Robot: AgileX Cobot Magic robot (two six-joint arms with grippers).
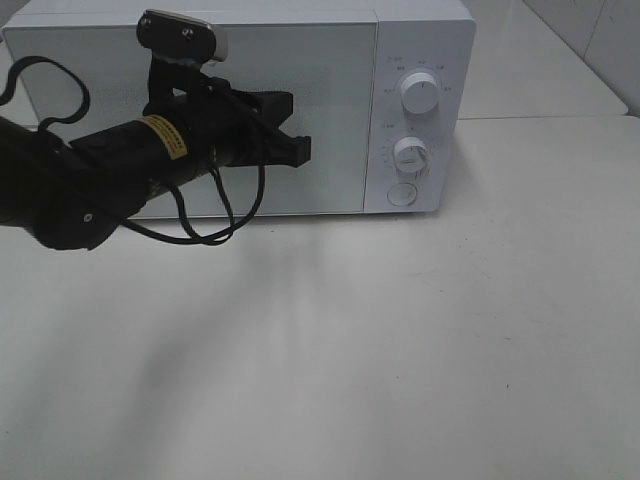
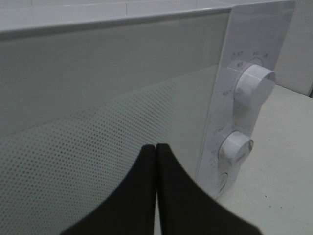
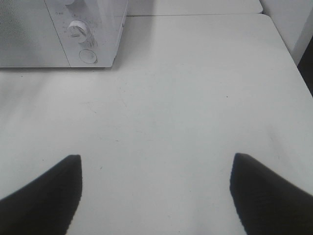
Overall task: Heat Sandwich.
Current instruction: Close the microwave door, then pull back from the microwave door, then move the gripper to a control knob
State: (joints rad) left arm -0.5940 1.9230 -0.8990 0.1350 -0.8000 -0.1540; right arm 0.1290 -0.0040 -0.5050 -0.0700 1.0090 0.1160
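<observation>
L gripper closed at microwave door.
Jaws pressed together, holding nothing, tips near door, contact unclear; R gripper wide apart over worktop.

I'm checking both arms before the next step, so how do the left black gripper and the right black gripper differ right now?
The left black gripper has its jaws pressed shut; the right black gripper has them spread wide. The left one points at the dotted door of the white microwave; the right one hangs over the white table, apart from the microwave. Both hold nothing.
</observation>
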